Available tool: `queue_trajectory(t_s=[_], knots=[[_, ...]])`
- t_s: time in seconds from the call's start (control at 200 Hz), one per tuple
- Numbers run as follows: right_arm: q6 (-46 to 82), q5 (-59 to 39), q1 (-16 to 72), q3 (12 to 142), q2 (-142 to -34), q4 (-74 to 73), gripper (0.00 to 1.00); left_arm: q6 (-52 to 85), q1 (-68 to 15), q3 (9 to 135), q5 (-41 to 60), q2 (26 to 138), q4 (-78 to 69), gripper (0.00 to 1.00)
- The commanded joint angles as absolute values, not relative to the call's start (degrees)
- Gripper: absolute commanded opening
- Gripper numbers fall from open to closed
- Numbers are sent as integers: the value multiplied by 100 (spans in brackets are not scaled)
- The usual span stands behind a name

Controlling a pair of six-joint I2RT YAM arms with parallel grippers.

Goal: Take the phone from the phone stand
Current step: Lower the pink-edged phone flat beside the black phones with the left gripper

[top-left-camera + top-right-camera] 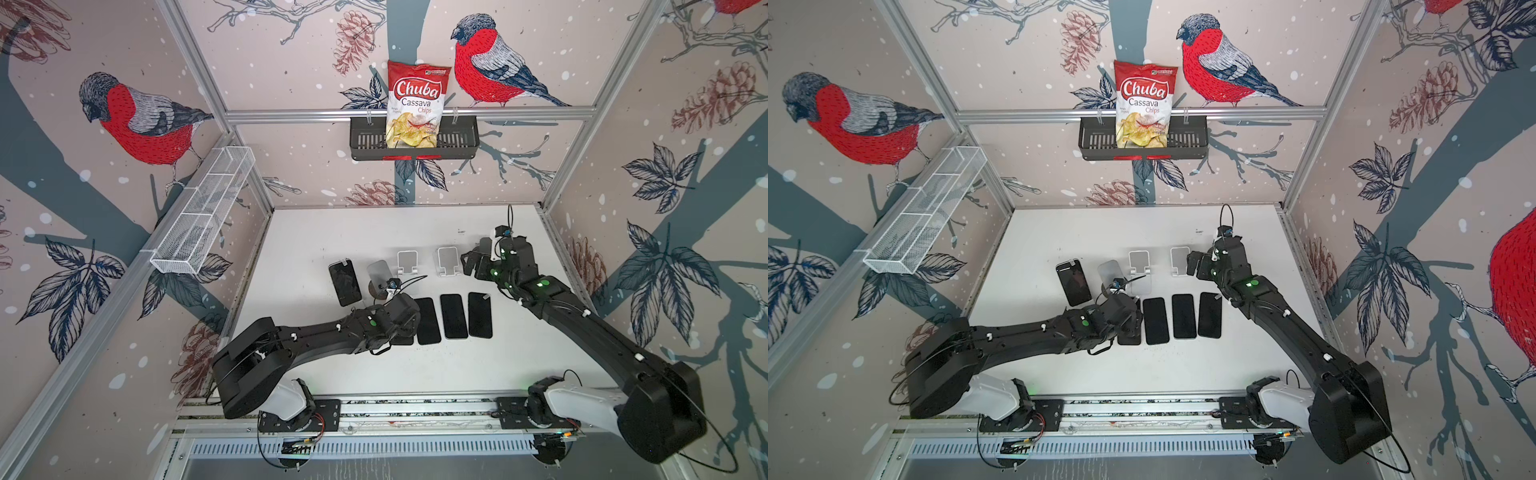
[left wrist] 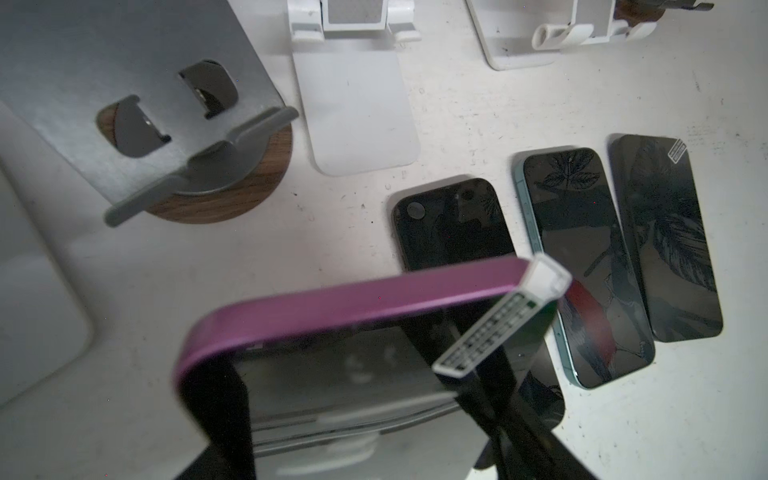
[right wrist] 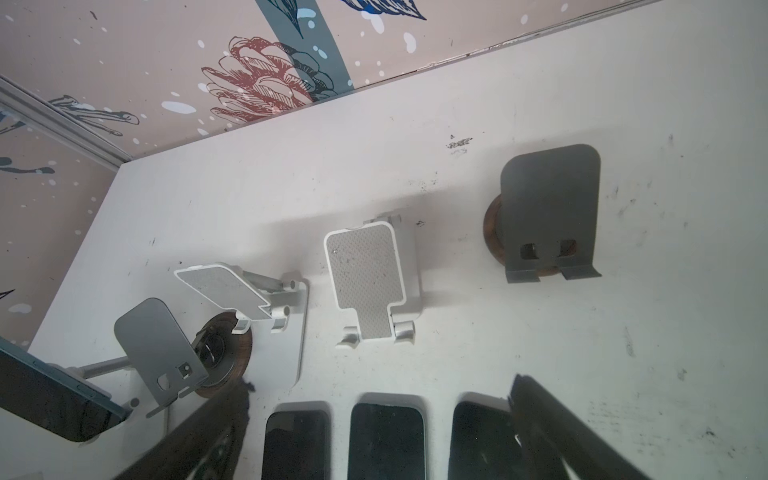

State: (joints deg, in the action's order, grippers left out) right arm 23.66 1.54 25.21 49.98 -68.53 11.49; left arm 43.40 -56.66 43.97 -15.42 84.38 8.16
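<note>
My left gripper (image 2: 345, 374) is shut on a phone with a purple edge (image 2: 353, 303), held by its long sides, tilted and low over the table. That phone (image 1: 1128, 338) sits at the left end of a row of phones. Just behind it the grey stand on a wooden base (image 2: 145, 124) (image 1: 379, 274) is empty. Another dark phone (image 1: 345, 283) leans on a stand at the far left. My right gripper (image 1: 467, 264) (image 3: 382, 382) is open and holds nothing, beside the white stands.
Three dark phones (image 1: 428, 321) (image 1: 454, 316) (image 1: 480, 314) lie flat in a row. Two empty white stands (image 1: 407, 262) (image 1: 448, 260) stand behind them, and another grey stand (image 3: 548, 212) shows in the right wrist view. A black basket with a chips bag (image 1: 415, 104) and a white wire shelf (image 1: 203, 216) hang on the walls.
</note>
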Motion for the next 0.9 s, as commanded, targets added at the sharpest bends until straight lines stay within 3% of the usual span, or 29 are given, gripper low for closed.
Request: queue_trajectory(t_s=[0.0,0.896], knots=[[2233,224,2609,5093,-6925,1134,99,4567,-5678,4499,-1437,8486,1080,61],[2095,439,2875,5234,-7290,1178,99,4994,-5662,4984,-1364,9469,1560,62]])
